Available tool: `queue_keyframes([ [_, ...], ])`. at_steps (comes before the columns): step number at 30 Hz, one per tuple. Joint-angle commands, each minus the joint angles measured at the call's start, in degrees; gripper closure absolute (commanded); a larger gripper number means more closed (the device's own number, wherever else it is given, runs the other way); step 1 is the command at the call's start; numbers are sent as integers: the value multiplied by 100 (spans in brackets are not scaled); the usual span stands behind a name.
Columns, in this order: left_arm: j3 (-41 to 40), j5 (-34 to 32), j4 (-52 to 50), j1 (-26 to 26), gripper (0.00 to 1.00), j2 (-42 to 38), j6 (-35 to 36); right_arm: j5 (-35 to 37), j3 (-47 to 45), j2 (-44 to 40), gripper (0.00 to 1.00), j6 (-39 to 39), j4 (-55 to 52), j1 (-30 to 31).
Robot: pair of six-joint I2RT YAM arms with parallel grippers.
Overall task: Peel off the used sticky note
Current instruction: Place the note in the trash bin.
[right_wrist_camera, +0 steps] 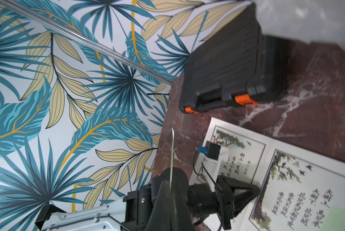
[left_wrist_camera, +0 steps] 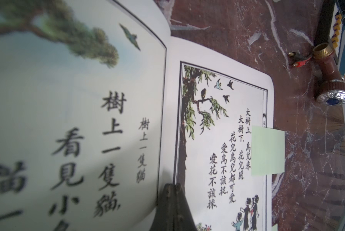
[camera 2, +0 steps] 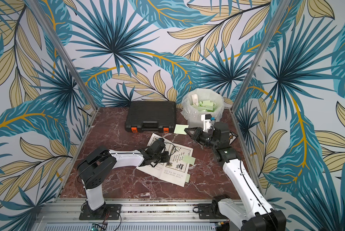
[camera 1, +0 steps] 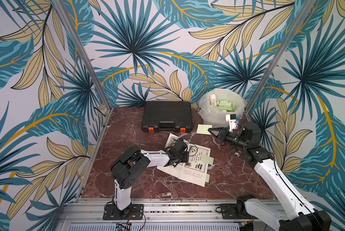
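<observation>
A light, flimsy green sticky note [camera 1: 202, 129], easily creased and best taken by one edge, is pinched right of centre beside the bin [camera 1: 206, 112] by the right end effector [camera 1: 209, 130], while the left end effector [left_wrist_camera: 172, 189], pressed together, is rested on the open book [camera 1: 193, 176].

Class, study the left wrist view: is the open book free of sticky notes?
No, a green sticky note sits on a page edge of the open book, overhanging the marble table.

Pale green sticky note [camera 1: 203, 128], aloft near the bin [camera 1: 212, 119] (one edge in the right pincer [camera 1: 209, 130])
</observation>
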Motion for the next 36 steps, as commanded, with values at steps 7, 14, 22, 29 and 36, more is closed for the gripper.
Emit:
queue_keyframes([
  [7,-384,-531,-977,96,100,504,38,904,2471,1038,100,-687,-1607,-589],
  [14,-551,-519,-809,104,100,419,-4,1783,4389,2455,100,-1199,-2652,-1005],
  [22,-669,-505,-659,132,100,366,-39,2598,5922,3777,97,-1769,-3764,-1116],
  [29,-731,-492,-593,154,100,340,-49,2731,7293,4719,71,-2027,-4758,-1117],
  [36,-748,-468,-554,165,100,340,-48,2902,8640,5176,56,-2318,-5673,-1123],
])
